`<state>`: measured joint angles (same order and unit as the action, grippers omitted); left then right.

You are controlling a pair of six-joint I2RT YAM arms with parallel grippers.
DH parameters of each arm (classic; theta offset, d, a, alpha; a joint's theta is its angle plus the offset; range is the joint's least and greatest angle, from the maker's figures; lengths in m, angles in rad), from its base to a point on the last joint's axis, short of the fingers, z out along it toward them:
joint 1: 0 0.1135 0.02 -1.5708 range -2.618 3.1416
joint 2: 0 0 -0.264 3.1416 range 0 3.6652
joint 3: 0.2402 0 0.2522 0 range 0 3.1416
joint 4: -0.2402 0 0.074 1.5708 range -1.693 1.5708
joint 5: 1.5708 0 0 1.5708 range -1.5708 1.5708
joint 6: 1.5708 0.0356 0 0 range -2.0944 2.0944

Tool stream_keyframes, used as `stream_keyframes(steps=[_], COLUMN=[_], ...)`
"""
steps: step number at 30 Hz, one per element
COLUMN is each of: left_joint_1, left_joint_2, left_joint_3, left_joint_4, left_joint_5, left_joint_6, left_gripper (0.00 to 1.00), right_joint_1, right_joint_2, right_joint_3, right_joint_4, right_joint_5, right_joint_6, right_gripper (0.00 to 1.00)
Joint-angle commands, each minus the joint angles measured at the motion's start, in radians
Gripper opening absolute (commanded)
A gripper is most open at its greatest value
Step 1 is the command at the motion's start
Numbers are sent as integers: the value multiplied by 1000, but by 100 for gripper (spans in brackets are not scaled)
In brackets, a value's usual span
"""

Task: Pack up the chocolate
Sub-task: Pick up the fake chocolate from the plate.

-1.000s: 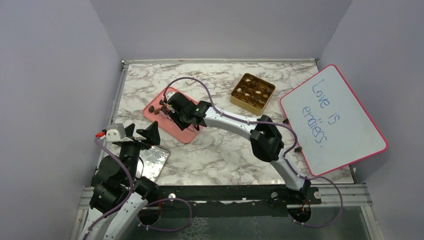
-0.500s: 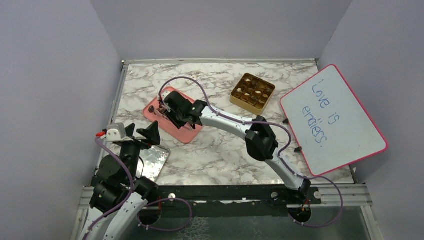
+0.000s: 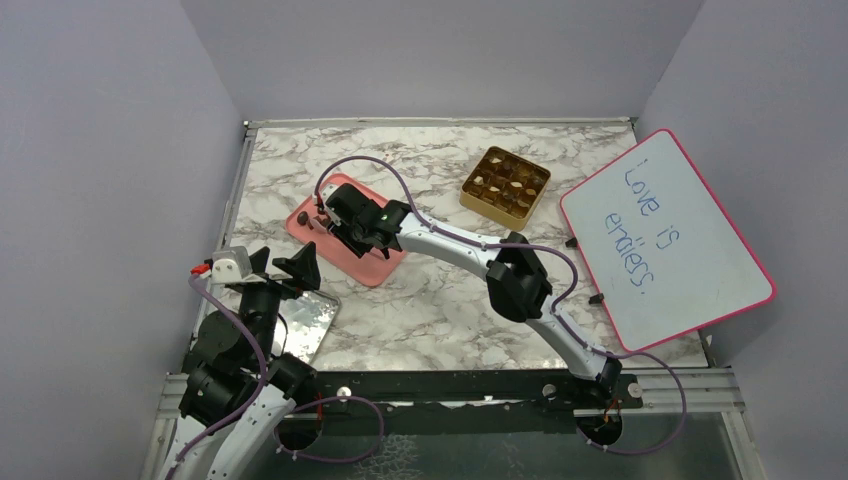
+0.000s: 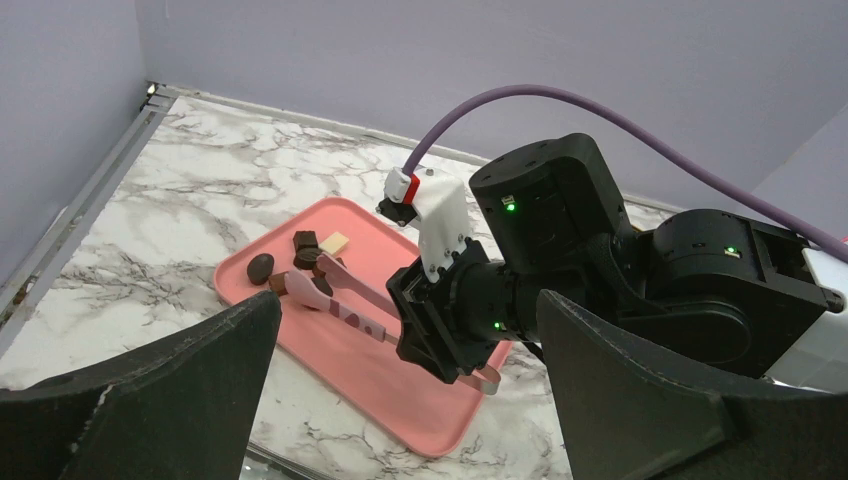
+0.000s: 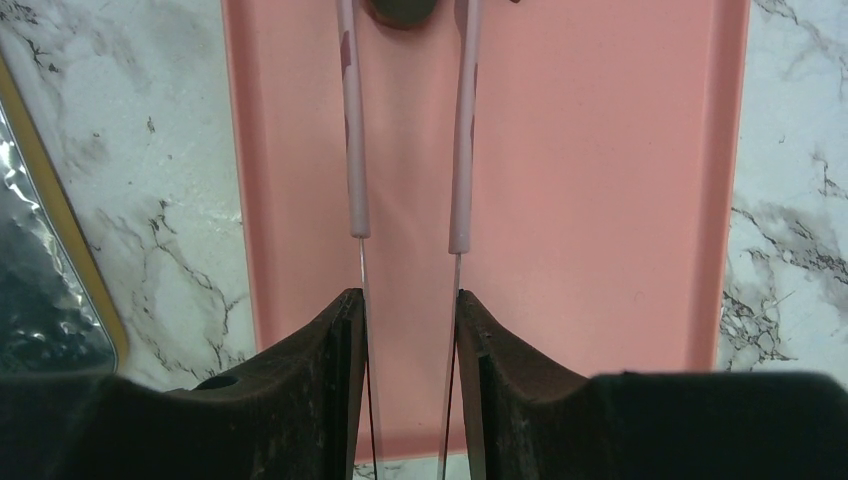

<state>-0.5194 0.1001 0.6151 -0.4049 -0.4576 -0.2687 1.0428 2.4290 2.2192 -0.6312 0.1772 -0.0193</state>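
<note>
The chocolate (image 4: 260, 266) lies as a few small dark pieces and one tan piece (image 4: 335, 242) at the far left end of a pink tray (image 3: 372, 266). My right gripper (image 3: 343, 222) hovers over that tray, shut on the pink tweezers (image 4: 345, 300). In the right wrist view the tweezers' two arms (image 5: 352, 150) stand apart, with a dark chocolate (image 5: 400, 10) between their tips at the top edge. My right gripper (image 5: 405, 300) presses both arms from outside. My left gripper (image 3: 283, 266) hangs open and empty at the near left.
A square gold box (image 3: 505, 183) with gridded compartments, some filled, sits at the back right. A pink-framed whiteboard (image 3: 665, 235) lies along the right side. A shiny foil lid (image 3: 312, 320) rests by the left arm. Walls enclose the marble table (image 3: 440, 300).
My right arm has slid the tweezers a little left and back, toward the chocolate pieces at the tray's end. The left arm has not moved.
</note>
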Motion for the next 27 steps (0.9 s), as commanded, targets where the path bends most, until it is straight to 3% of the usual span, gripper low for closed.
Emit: stream_keyframes(steps=[1,13,17,27], left_joint_1=[2,2,2,2], left_joint_2=[-19,-32,-40,-20], left_joint_3=[8,8,7,2], left_joint_4=[18,11,11,26], left_joint_5=[-13,-13,-18,-5], left_joint_6=[6,5,-1,-5], left_gripper=[99,99,99,99], right_joint_1=[8,8,8,7], right_joint_2=[13,-8,-30,-165], right_joint_3=[28,-14,-43,-234], right_joint_4=[-16,-29,-12,26], right_joint_5=[35,-4,-26,23], right_joint_6=[-20,-1,7,16], right_gripper=[40,38,33,28])
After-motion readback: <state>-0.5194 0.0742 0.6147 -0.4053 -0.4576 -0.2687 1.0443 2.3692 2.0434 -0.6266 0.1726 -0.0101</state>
